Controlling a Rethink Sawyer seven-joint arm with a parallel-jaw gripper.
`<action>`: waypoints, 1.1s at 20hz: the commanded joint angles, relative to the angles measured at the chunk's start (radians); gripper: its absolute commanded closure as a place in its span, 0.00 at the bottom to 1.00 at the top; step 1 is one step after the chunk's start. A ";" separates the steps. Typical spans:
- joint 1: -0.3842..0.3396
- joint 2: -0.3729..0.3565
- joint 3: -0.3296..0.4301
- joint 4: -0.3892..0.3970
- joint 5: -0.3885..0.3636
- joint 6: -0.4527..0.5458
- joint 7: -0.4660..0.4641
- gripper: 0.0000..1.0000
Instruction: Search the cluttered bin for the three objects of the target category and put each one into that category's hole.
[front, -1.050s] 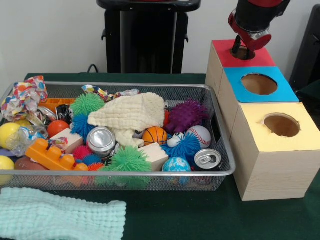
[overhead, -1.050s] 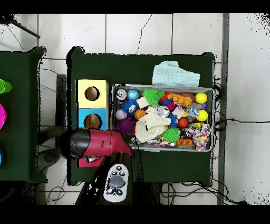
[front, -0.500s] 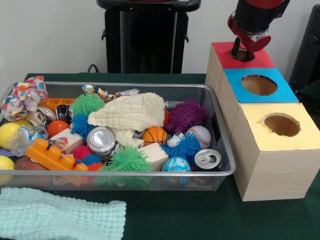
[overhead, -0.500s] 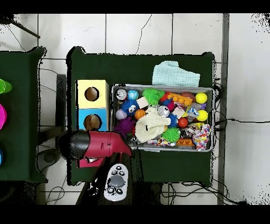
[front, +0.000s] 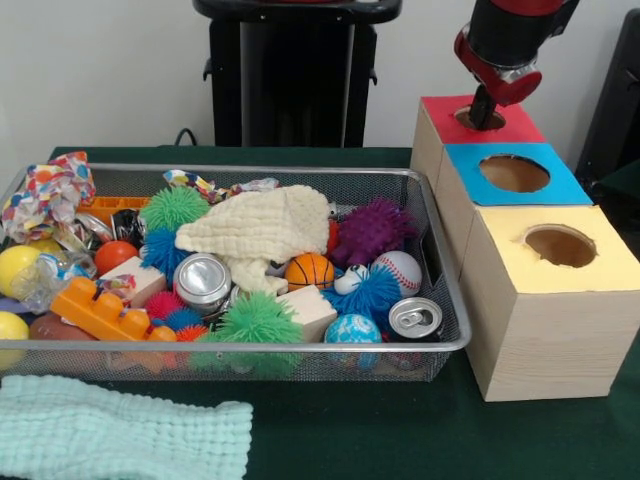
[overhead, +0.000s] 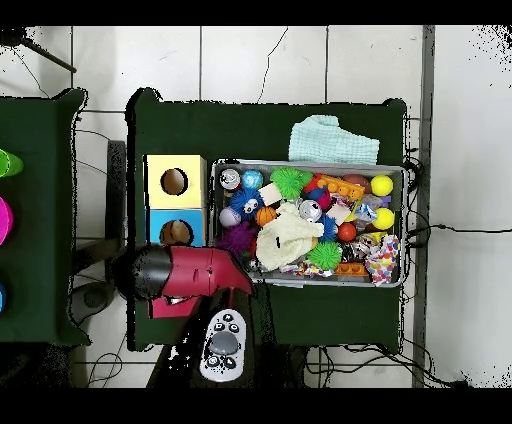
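Observation:
My gripper (front: 485, 108) hangs right over the hole of the red-topped box (front: 522, 126), its tip at the opening; nothing shows in it. In the overhead view the red arm (overhead: 190, 272) covers that box and hides the gripper. The wire bin (front: 300, 171) holds a jumble: two silver cans (front: 202, 280) (front: 414, 318), a basketball (front: 310, 270), a baseball (front: 404, 268), a purple spiky ball (front: 370, 230), green spiky balls (front: 255, 320), a cream cloth (front: 265, 225), wooden blocks (front: 312, 308) and an orange brick (front: 100, 310).
A blue-topped box (front: 565, 182) and a yellow-topped box (front: 605, 268) stand in a row in front of the red one, right of the bin. A pale green cloth (front: 110, 435) lies on the green table before the bin. Yellow balls (front: 15, 265) sit at the bin's left end.
The gripper has shifted slightly over the red box's hole, and the row of boxes looks nudged a little. The bin's contents have not moved.

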 joint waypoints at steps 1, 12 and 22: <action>-0.063 -0.036 0.030 -0.076 -0.039 -0.119 -0.017 1.00; -0.058 -0.062 0.012 -0.126 -0.059 -0.031 -0.005 1.00; -0.074 -0.158 -0.014 -0.394 -0.124 0.417 -0.027 1.00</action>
